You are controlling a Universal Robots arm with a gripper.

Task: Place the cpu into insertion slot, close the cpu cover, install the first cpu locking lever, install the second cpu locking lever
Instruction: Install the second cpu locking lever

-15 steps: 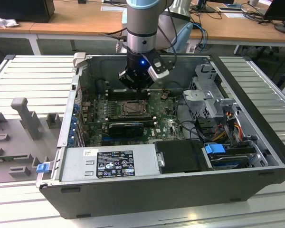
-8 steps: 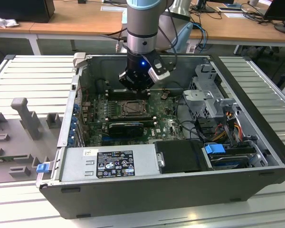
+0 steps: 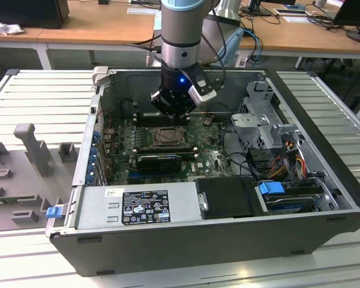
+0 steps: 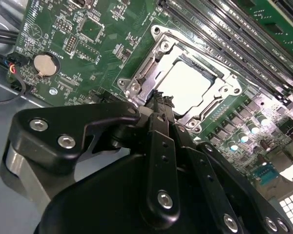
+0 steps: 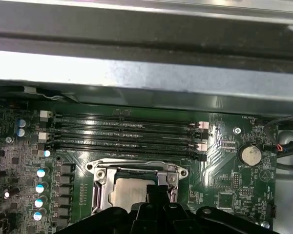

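The cpu (image 4: 185,85) lies flat in the insertion slot (image 3: 168,137) on the green motherboard, its pale metal top showing in both wrist views (image 5: 127,192). The grey cpu cover (image 4: 227,83) lies down around the chip as a frame (image 5: 101,187). My gripper (image 3: 173,112) hangs straight above the socket inside the open computer case. In the second wrist view its black fingertips (image 4: 159,97) meet at the socket's edge, shut, with nothing visible between them. The gripper body hides the socket's near side.
Long black memory slots (image 5: 127,131) run beside the socket. A coin battery (image 5: 249,155) sits on the board. A black ridged card (image 3: 159,161), the power supply (image 3: 138,207), cables and a drive cage (image 3: 270,126) crowd the case (image 3: 84,150).
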